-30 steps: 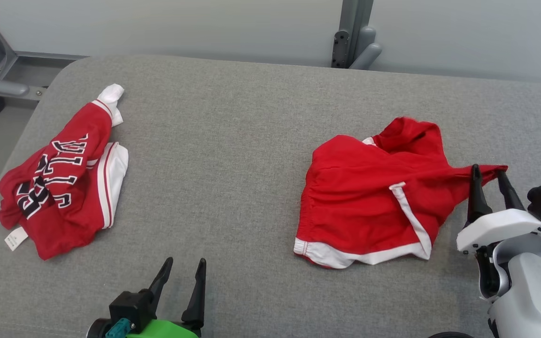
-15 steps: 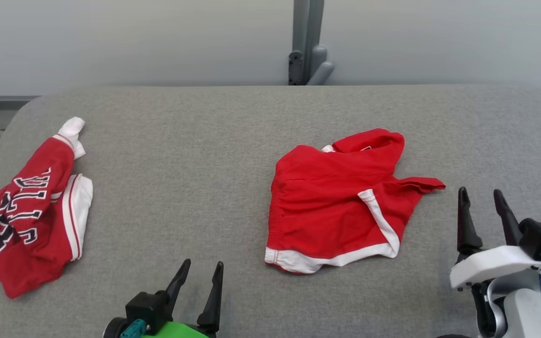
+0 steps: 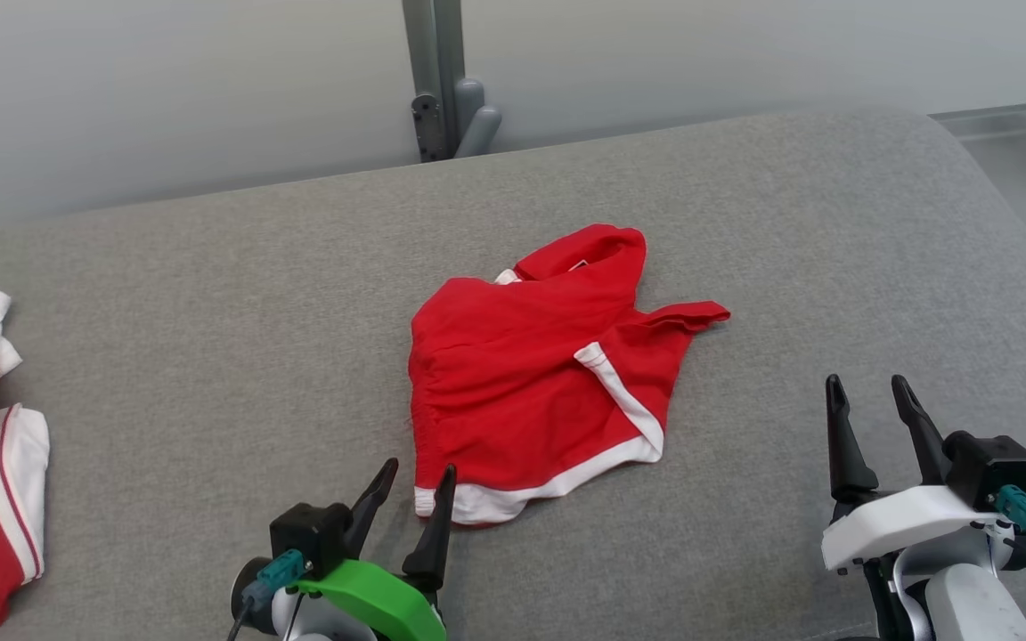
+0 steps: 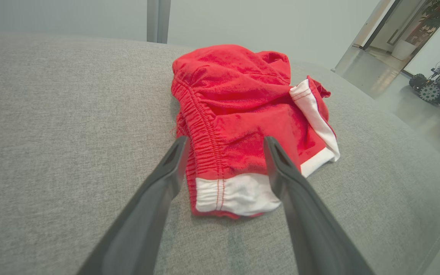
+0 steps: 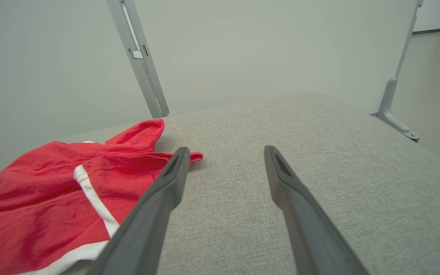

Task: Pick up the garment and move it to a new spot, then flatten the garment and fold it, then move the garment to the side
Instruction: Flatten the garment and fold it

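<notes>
Both gape empty: left gripper (image 3: 419,466) close by the red shorts (image 3: 540,374), right gripper (image 3: 865,381) well apart. Pinching only one layer could bunch them further.

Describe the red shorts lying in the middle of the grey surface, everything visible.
The red shorts look like soft knit cotton, with white trim along the leg hems and a gathered elastic waistband. They lie crumpled and partly folded over, not flat, on the grey padded surface. One red corner sticks out to the right. The open left gripper points at the near white corner; contact cannot be judged. Nothing holds them.
</notes>
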`<state>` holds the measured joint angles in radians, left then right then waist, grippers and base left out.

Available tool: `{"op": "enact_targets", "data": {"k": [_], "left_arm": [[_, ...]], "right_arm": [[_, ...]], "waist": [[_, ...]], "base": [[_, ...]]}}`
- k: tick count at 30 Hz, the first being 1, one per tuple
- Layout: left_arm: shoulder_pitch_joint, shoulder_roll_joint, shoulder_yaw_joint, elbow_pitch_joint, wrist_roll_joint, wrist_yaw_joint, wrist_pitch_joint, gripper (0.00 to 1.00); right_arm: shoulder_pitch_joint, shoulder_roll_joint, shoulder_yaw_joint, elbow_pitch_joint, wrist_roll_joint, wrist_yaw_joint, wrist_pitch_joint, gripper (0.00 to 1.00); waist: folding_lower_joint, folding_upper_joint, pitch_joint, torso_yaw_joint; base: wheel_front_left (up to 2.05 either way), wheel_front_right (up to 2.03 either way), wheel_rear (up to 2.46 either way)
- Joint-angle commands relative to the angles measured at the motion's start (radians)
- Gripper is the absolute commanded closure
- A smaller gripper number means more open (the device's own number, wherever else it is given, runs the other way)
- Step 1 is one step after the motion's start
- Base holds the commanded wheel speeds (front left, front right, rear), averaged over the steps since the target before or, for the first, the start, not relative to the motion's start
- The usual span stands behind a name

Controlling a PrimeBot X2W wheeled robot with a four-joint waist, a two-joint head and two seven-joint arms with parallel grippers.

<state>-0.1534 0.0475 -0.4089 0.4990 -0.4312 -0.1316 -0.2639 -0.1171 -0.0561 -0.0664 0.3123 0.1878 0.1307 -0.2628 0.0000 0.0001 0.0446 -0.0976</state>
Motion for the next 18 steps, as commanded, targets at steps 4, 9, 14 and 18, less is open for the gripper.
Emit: {"op": "enact_targets", "data": {"k": [4, 9, 14, 18], "left_arm": [[-0.027, 0.005, 0.001, 0.02, -0.049, 0.002, -0.001, 0.0], [-0.049, 0.006, 0.007, 0.061, -0.08, 0.002, -0.001, 0.0], [-0.064, 0.005, 0.058, 0.106, -0.046, 0.002, -0.001, 0.0], [-0.076, 0.005, 0.024, 0.12, -0.08, 0.002, -0.001, 0.0]], "right_arm": [[-0.011, -0.004, -0.005, -0.012, 0.003, 0.0, -0.003, 0.0], [-0.008, -0.001, -0.004, -0.017, 0.003, 0.0, -0.003, 0.0], [-0.016, 0.001, 0.005, -0.013, 0.008, 0.0, -0.003, 0.0], [-0.026, 0.002, 0.011, -0.006, 0.014, 0.0, -0.003, 0.0]], "waist": [[0.0, -0.0001, 0.03, -0.056], [0.0, -0.0001, 0.039, -0.064], [0.0, -0.0001, 0.053, -0.066], [0.0, -0.0001, 0.063, -0.067]], "base": [[0.0, 0.0, 0.0], [0.0, 0.0, 0.0], [0.0, 0.0, 0.0], [0.0, 0.0, 0.0]]}}
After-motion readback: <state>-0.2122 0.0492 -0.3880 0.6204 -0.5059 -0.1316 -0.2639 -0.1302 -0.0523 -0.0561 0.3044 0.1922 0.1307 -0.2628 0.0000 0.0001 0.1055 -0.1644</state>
